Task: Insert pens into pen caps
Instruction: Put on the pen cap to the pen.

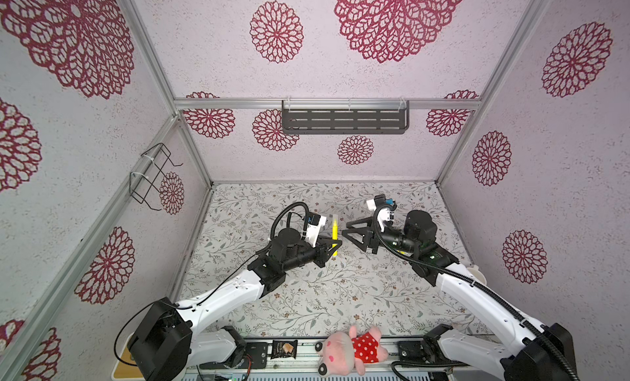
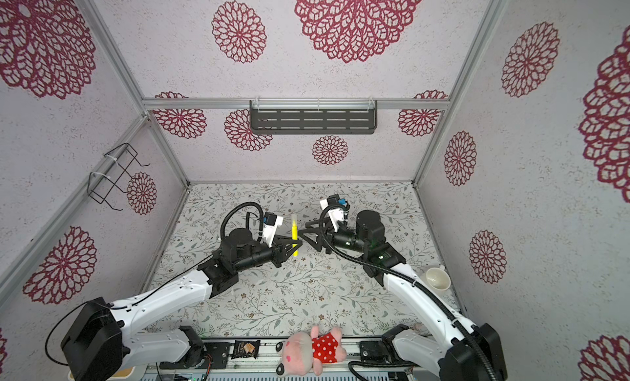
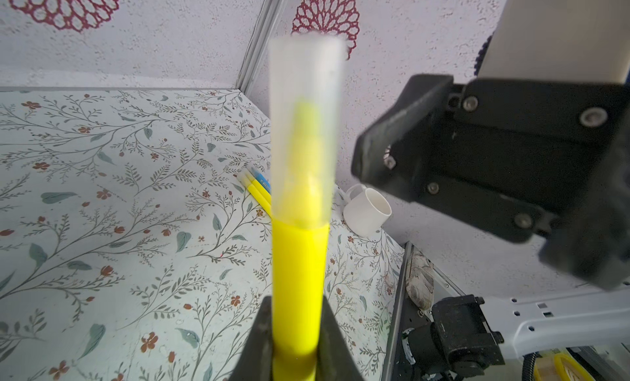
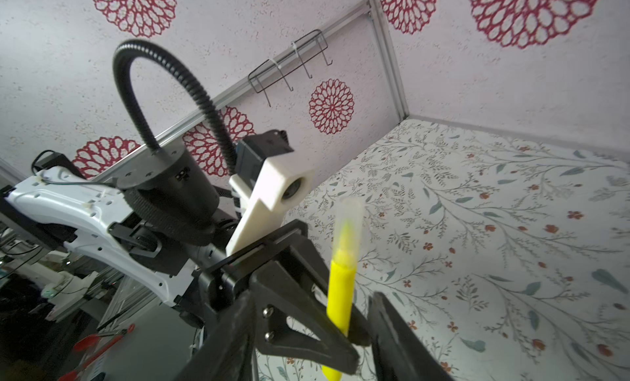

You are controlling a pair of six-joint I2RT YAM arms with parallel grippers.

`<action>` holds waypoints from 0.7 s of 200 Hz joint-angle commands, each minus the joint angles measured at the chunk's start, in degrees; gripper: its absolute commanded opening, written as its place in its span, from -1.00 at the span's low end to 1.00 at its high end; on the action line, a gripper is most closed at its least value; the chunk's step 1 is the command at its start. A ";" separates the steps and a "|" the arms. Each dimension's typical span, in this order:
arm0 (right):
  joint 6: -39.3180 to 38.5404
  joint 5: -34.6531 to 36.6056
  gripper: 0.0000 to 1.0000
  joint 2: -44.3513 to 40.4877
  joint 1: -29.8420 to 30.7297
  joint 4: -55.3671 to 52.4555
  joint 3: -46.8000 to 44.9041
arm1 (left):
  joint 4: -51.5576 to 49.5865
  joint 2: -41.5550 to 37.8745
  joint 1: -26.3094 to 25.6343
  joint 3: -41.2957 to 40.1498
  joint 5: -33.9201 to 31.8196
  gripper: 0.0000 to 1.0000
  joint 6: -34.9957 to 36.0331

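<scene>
Left gripper [image 1: 335, 243]: clamped tight on the lower half of a yellow pen [image 1: 335, 230], holding it roughly upright and lifted clear of the surface [image 1: 306, 294].
Pen cap [image 3: 305, 123]: whitish and see-through, seated over the pen's tip right above that grip. The yellow tip shows through it in the left wrist view.
Right gripper [image 1: 344, 228]: jaws parted about halfway with nothing in them. The tips face the left gripper from just the other side of the pen, and both top views show a gap.
Spare pens [image 3: 258, 188]: yellow ones and a blue one lie flat together on the surface, well beyond the left gripper and partly hidden behind the held pen.
White cup [image 3: 367, 209]: sits near those spare pens, off behind the right gripper.
Plush toy [image 1: 347, 350]: pink with a red dotted dress, on the front rail, well back from both grippers.
</scene>
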 commanded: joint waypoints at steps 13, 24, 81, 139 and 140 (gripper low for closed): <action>-2.06 -3.68 0.10 1.29 -3.28 -1.58 5.83 | -1.02 -1.95 -1.43 0.86 -1.77 -1.00 1.40; -2.63 -3.93 0.09 2.26 -3.27 -2.91 7.43 | -1.07 -2.16 -1.75 0.85 -2.07 -1.00 1.44; -1.61 -5.27 0.08 5.00 -1.62 -1.31 8.88 | -1.49 -0.76 -2.10 2.01 -1.47 -1.00 2.06; -2.21 -4.64 0.01 7.23 -0.21 -1.88 10.49 | -2.12 0.89 -2.62 3.57 -0.30 -1.00 2.14; -2.18 -4.65 0.00 7.21 -0.20 -1.88 10.50 | -2.12 0.89 -2.58 3.57 -0.29 -1.00 2.12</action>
